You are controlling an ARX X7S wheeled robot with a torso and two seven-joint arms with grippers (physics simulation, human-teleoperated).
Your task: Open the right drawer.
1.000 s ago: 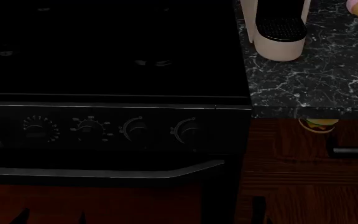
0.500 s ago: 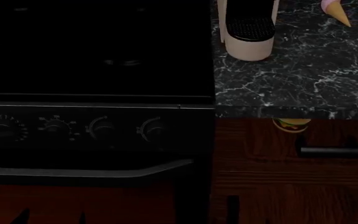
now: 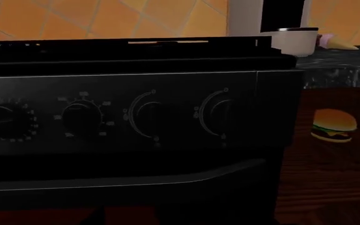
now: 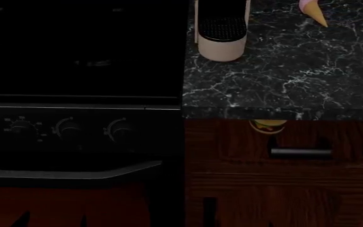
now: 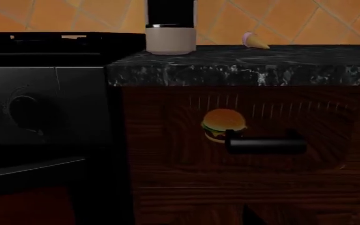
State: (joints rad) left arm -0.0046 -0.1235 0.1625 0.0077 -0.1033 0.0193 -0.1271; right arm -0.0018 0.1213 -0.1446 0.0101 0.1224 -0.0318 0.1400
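Observation:
The right drawer (image 4: 282, 146) is a dark reddish-brown wood front under the marble counter, shut, with a short dark bar handle (image 4: 300, 152) and a burger sticker (image 4: 268, 126) above it. It also shows in part of the right wrist view (image 5: 243, 140), with its handle (image 5: 266, 144) right of centre and at a distance. My left gripper (image 4: 52, 221) shows as two dark fingertips standing apart at the bottom edge, in front of the oven, empty. My right gripper (image 5: 172, 218) is low and dim; one fingertip (image 5: 250, 216) shows well off centre, with nothing between the jaws.
A black stove (image 4: 74, 132) with knobs and a long grey oven door handle (image 4: 74, 174) is on the left. A beige coffee machine (image 4: 221, 38) and an ice-cream cone (image 4: 314, 12) stand on the marble counter (image 4: 307, 85). A cabinet door with a vertical handle (image 4: 210, 210) is below the drawer.
The head view has shifted right: stove, counter and drawer all slid leftward in frame, so the drawer handle is now fully in view. The drawer stays shut.

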